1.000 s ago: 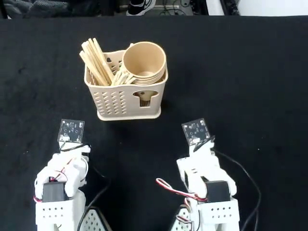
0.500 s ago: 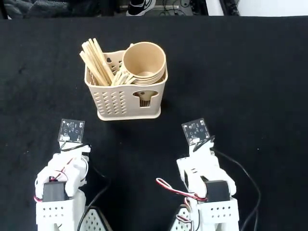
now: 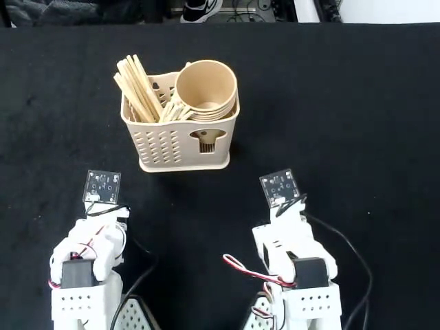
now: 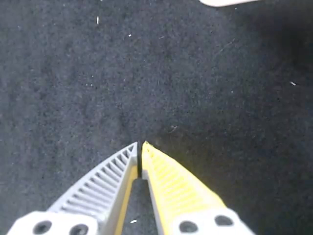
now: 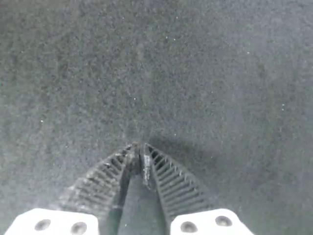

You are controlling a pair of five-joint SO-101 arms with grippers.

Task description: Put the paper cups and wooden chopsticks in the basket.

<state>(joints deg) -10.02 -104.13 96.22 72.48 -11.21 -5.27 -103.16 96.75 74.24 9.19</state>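
A cream perforated basket (image 3: 163, 146) stands on the black table at the upper left of the middle. A stack of tan paper cups (image 3: 206, 88) sits in its right half, and a bundle of wooden chopsticks (image 3: 139, 88) leans in its left half. Both arms are folded back at the table's near edge, well short of the basket. My left gripper (image 4: 140, 145) is shut with nothing in it, its grey and yellow fingers meeting over bare cloth. My right gripper (image 5: 139, 146) is also shut and holds nothing. A sliver of the basket's base (image 4: 222, 2) shows in the left wrist view.
Black cloth (image 3: 344, 110) covers the whole table. Red and black cables (image 3: 240, 268) trail from the arm bases at the near edge. Dark clutter and a shoe (image 3: 199, 8) lie beyond the table's far edge.
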